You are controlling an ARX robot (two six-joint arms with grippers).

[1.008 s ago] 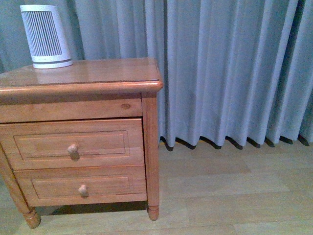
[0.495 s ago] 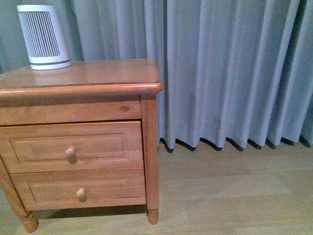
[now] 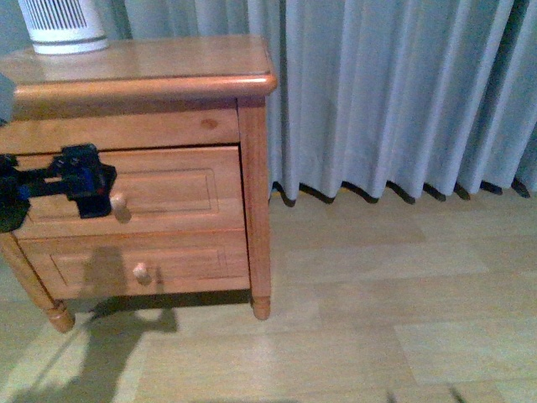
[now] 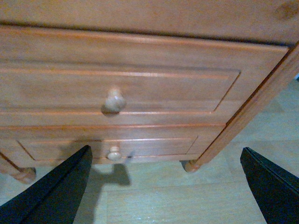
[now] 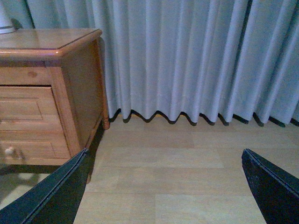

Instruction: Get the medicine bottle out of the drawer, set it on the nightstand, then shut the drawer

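The nightstand (image 3: 143, 59) stands at the left, with both drawers shut. The top drawer (image 3: 180, 189) has a round knob (image 3: 119, 201). My left gripper (image 3: 88, 180) is open and empty, close in front of that drawer and just left of the knob. In the left wrist view the knob (image 4: 114, 100) sits above the gap between the spread fingers (image 4: 56, 191) of my left gripper (image 4: 166, 150). My right gripper (image 5: 164, 151) is open and empty over bare floor, to the right of the nightstand (image 5: 46, 39). The medicine bottle is hidden.
A white ribbed appliance (image 3: 60, 25) stands on the nightstand's back left. The bottom drawer (image 3: 185, 264) has its own knob (image 3: 141, 270). A grey curtain (image 3: 394, 92) hangs behind, down to the wooden floor (image 3: 377, 311). My left arm casts a shadow on the floor.
The front view has shifted, so the nightstand now sits higher in the picture. My left gripper has come into view in front of the top drawer, by its knob.
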